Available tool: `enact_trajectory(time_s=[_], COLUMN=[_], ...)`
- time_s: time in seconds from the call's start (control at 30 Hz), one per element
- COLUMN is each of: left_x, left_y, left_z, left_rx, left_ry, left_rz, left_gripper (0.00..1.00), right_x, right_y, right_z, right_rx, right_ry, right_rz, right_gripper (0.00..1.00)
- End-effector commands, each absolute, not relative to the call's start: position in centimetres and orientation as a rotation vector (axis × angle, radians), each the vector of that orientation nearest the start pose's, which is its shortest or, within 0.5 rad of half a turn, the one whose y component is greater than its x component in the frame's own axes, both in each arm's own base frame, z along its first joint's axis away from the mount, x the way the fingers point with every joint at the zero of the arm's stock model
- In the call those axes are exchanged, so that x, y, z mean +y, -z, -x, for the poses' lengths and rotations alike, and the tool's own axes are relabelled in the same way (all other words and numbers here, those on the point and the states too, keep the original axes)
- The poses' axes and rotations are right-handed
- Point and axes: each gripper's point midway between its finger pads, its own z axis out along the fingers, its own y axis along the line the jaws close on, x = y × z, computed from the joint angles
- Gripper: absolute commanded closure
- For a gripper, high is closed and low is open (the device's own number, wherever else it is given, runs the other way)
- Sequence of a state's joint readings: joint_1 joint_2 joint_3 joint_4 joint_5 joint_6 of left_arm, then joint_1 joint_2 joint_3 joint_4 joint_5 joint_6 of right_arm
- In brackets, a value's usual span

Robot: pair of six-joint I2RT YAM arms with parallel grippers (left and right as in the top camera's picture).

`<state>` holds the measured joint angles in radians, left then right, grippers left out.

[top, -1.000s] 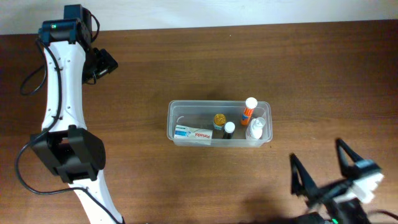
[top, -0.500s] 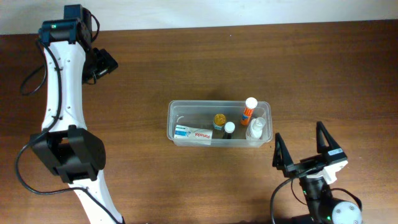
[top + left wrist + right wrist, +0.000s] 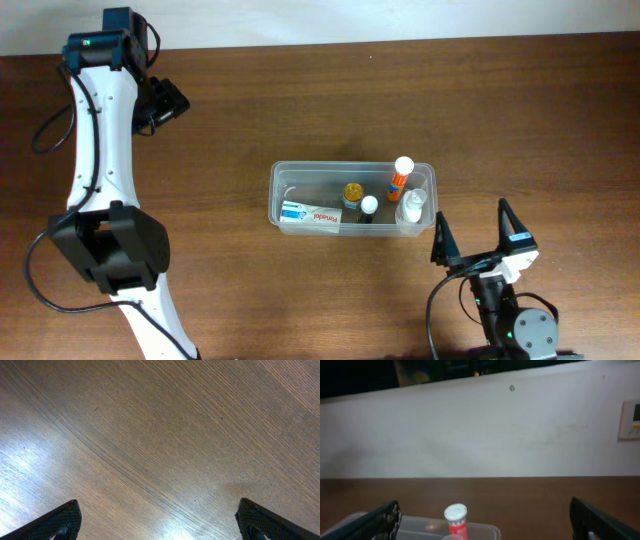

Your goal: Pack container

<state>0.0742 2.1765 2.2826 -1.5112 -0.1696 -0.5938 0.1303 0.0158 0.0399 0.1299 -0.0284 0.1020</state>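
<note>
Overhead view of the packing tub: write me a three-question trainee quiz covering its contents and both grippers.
1. True or false: the right gripper is shut on a bottle.
2. The left gripper hangs over: A. bare table; B. the container; C. a cardboard lid.
3. How many items sit inside the container?

Key:
1. False. It is open and empty, beside the container.
2. A.
3. Five: a white and blue box, a yellow-lidded jar, an orange tube, a small dark bottle and a white bottle.
</note>
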Motion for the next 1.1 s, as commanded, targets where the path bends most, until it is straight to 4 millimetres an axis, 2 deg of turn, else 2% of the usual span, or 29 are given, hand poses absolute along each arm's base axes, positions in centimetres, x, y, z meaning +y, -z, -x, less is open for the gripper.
enact_trajectory(time_s=[0.0, 0.27, 0.53, 1.07], left_x=[6.5, 6.5, 6.5, 6.5], left_y=[-19.1, -19.1, -19.1, -19.1], left_z=[-44.3, -44.3, -44.3, -44.3], left_rx=[2.73, 2.73, 2.73, 2.73], left_ry=[-0.18, -0.18, -0.18, -0.18], left_rz=[0.962, 0.962, 0.962, 0.962], left_gripper=[0.01, 0.01, 0.01, 0.0], right_x=[3.2, 3.6, 4.7, 4.6], right_y=[-21.0, -18.8, -15.8, -15.8], right_z=[-24.2, -24.4, -24.1, -24.2], right_rx=[1.432, 1.512, 1.634, 1.631], right_ry=[-0.178, -0.115, -0.17, -0.167], right_rz=[0.04, 0.125, 0.183, 0.18], right_gripper=[0.02, 0.02, 0.02, 0.02])
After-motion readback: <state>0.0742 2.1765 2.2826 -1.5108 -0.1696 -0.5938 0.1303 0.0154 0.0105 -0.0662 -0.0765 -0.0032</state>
